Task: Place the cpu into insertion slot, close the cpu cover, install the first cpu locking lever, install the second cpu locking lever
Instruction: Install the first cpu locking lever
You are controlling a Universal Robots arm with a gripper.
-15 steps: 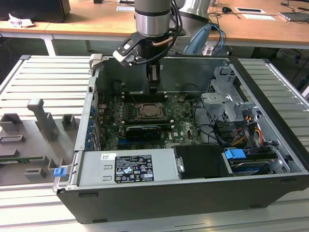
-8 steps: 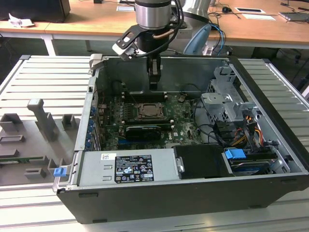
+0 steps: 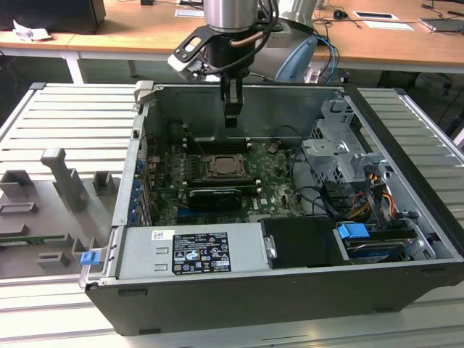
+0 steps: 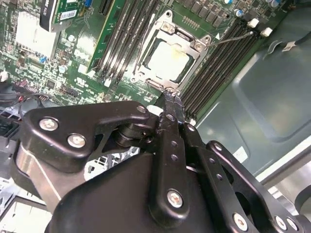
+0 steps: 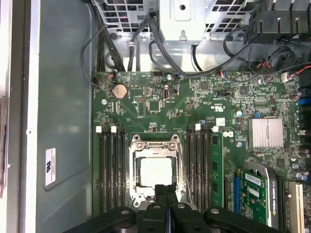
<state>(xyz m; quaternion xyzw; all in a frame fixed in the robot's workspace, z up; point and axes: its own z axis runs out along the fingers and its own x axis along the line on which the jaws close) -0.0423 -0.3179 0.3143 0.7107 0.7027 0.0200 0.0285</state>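
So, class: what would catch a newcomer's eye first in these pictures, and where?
The open computer case in the middle of the exterior view, with the arm's shut hand hanging over its green motherboard. Then the pale cpu sitting in the silvery-rimmed insertion slot, between rows of black memory slots.

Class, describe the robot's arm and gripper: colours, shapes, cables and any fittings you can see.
The arm ends in a silvery metal cylinder, with dark cables looping beside it. The gripper is matt black: a bulky body, hinged link bars fastened with silver screws, and two narrow flat fingers.
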